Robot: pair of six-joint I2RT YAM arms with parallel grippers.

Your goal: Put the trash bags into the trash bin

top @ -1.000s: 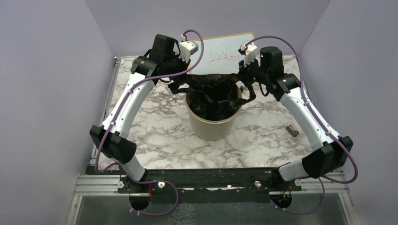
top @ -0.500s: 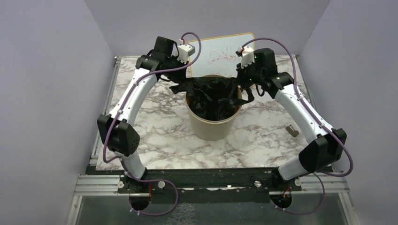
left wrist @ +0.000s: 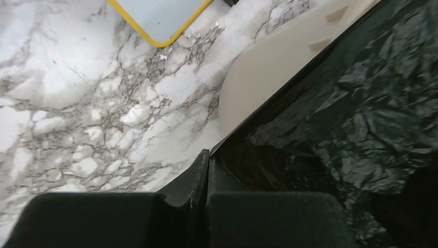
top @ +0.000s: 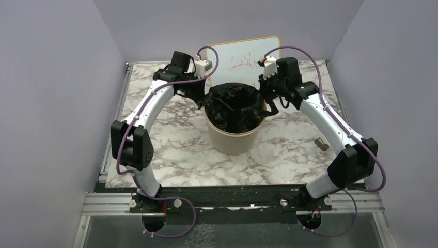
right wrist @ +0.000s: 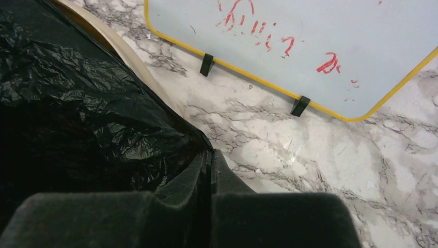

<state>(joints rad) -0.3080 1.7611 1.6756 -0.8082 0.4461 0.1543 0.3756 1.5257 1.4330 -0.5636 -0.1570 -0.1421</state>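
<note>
The cream trash bin [top: 232,139] stands mid-table with a glossy black trash bag [top: 235,106] hanging inside it, its mouth spread across the rim. My left gripper [top: 202,98] is at the bin's left rim, shut on the bag's edge. In the left wrist view the fingertips [left wrist: 209,155] pinch the taut edge of the bag [left wrist: 351,103] beside the bin's wall [left wrist: 274,67]. My right gripper [top: 266,98] is at the right rim. In the right wrist view its fingertips [right wrist: 210,154] hold the edge of the bag [right wrist: 77,103] just outside the bin's rim [right wrist: 119,41].
A white whiteboard [top: 248,54] with red scribbles and a yellow edge leans behind the bin, close to both wrists [right wrist: 310,41]. A small grey object [top: 321,144] lies on the marble table to the right. Purple walls close in on both sides.
Both grippers have come down from above the bin to its rim. The bag's mouth, earlier stretched above the bin, now sits around the opening.
</note>
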